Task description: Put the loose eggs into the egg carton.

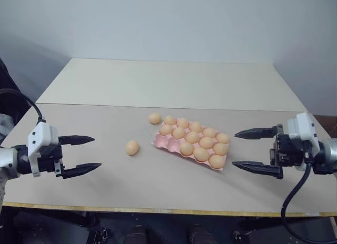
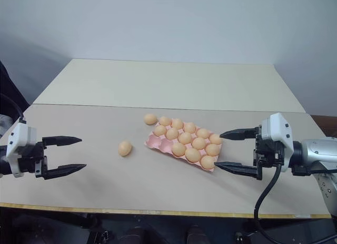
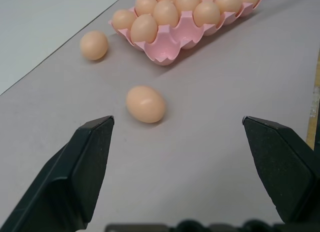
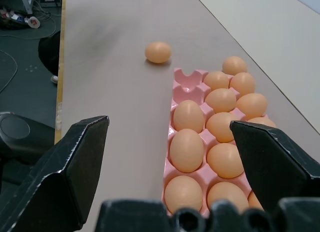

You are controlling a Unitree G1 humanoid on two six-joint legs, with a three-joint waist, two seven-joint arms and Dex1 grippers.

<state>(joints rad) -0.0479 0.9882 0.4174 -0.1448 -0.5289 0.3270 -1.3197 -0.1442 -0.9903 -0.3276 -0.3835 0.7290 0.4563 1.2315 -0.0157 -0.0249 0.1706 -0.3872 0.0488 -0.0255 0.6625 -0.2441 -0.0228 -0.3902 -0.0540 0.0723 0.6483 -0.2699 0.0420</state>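
The pink egg carton [image 1: 167, 144] lies right of the table's centre, with eggs in most cups and two cups bare at its near left end. One loose egg [image 1: 132, 147] rests on the table left of the carton. A second loose egg [image 1: 155, 118] sits against the carton's far left corner. My left gripper [image 1: 95, 152] hovers open at the left, pointing at the nearer loose egg [image 3: 145, 104], nothing between its fingers. My right gripper [image 1: 235, 148] stands open just right of the carton [image 4: 189, 82], empty, its fingers level with the carton's right end.
A cream-coloured second table [image 1: 174, 83] adjoins the far side of the grey work table. The work table's front edge [image 1: 158, 208] runs close under both grippers. A black cable [image 1: 292, 202] hangs from the right arm.
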